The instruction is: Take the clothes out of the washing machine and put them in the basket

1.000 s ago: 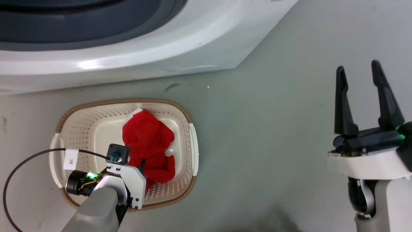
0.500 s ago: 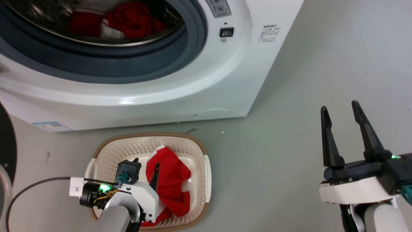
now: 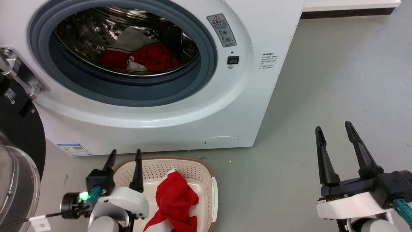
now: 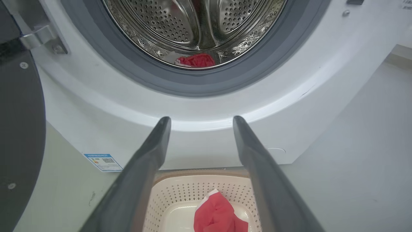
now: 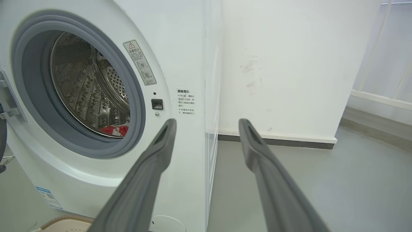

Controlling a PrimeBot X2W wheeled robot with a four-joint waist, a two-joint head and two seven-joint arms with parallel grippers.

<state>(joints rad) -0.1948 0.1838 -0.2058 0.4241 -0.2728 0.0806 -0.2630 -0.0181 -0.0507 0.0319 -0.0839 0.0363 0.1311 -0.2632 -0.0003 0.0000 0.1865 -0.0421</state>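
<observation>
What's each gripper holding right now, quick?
Left gripper: open, holding nothing.
Right gripper: open, holding nothing.

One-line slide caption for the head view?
Left gripper and right gripper, jaws open, face the open washing machine; red clothes in the drum, one red garment in the basket.

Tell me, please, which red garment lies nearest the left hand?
The red garment in the basket, just beside the left hand; the other red clothes lie farther off, inside the washing machine.

Spread left pincer over basket, before washing machine.
</observation>
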